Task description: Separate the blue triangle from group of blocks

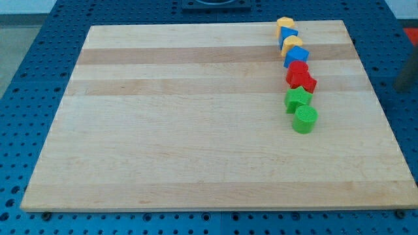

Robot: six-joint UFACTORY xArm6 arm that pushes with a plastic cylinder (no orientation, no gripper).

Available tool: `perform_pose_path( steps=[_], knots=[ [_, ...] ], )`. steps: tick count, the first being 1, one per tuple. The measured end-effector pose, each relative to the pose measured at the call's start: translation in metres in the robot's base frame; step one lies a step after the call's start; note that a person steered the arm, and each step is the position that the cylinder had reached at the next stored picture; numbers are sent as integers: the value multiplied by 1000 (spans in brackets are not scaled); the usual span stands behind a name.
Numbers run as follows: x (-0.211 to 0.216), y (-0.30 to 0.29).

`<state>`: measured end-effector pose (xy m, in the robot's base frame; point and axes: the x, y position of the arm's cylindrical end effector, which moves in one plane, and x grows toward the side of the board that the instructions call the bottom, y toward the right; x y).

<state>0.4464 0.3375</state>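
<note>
You have a pale wooden table whose left and middle carry no blocks. Every block sits in one tight column near the view's right edge. From the top: a yellow block, the blue triangle touching just below it, another yellow block, a blue block, a red block, a second red block, a green star-like block and a green cylinder. Neither my tip nor any jaws show, so you cannot tell their state. A blurred dark shape sits at the far right edge.
</note>
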Motion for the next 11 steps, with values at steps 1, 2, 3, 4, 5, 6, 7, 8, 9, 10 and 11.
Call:
perform_pose_path(
  steps=[1,2,3,4,5,6,7,8,9,10,11],
  knots=[
    [84,-92],
    [129,-223],
    [99,-266],
    [65,-262],
    [39,-258],
    [33,-181],
    [36,-191],
    [20,-252],
    [-12,-281],
    [4,-203],
    [4,-188]
  ],
)
